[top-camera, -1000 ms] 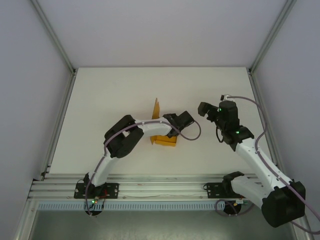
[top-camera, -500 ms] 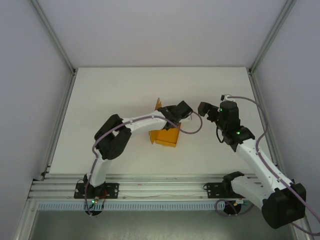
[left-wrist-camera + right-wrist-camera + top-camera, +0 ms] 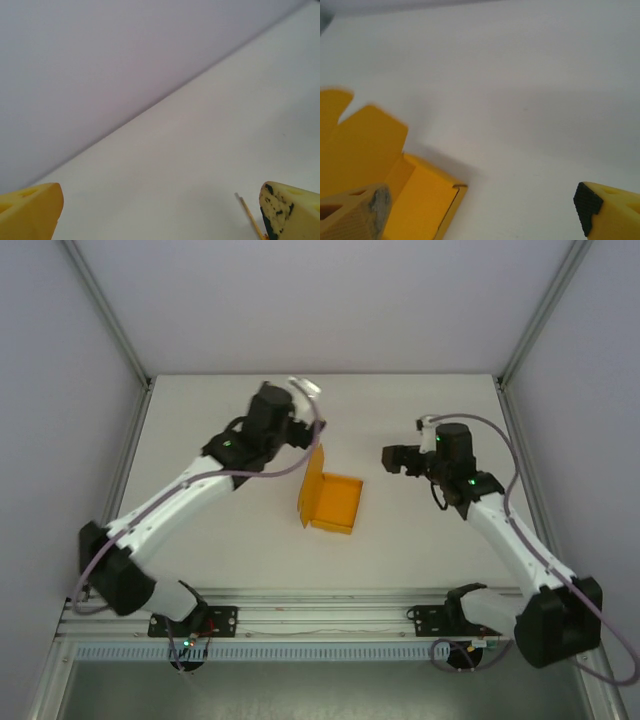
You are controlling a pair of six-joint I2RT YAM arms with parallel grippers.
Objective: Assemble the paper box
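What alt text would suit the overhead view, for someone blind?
An orange paper box, one flap upright, sits on a white table. The left pincer, beyond it, and the right pincer, beside it, are open, touching nothing.

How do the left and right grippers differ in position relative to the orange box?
The left gripper hangs beyond the far left corner of the paper box; the right gripper sits to its right. The left gripper looks blurred from above, the right gripper sharp. Both are open, empty and clear of the box.

The orange box [image 3: 336, 502] sat open near the table's [image 3: 200, 530] middle. A tall flap [image 3: 312, 480] stood upright on its left.
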